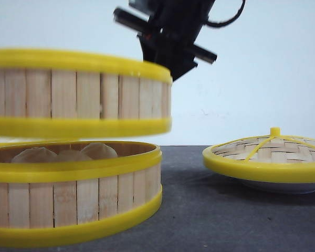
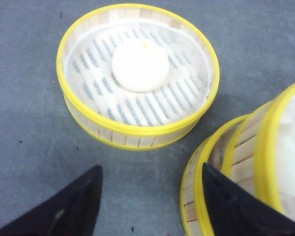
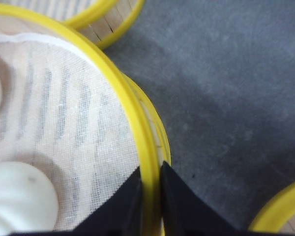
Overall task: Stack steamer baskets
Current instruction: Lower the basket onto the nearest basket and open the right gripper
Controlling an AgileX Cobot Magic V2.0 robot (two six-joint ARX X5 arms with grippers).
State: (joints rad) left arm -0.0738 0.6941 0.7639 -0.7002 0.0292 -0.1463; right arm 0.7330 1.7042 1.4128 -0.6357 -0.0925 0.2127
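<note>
while pinched in right claw (image 3: 150, 189), raised basket (image 3: 64, 137) rim

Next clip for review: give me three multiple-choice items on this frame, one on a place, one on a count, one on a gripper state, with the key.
1. Where is the raised steamer basket?
A. Above the lower steamer basket, with a gap between them
B. On the lid
C. Flat on the table

2. How many buns lie in the separate steamer basket in the left wrist view?
A. Three
B. One
C. None

3. What is the right gripper doing?
A. Hanging open over the table
B. Shut on the rim of the raised steamer basket
C. Shut on the lid's knob

Key: 1 A, the front view shows a gap between the two baskets. 2 B, a single white bun sits at its middle. 3 B, its fingers pinch the yellow rim.
</note>
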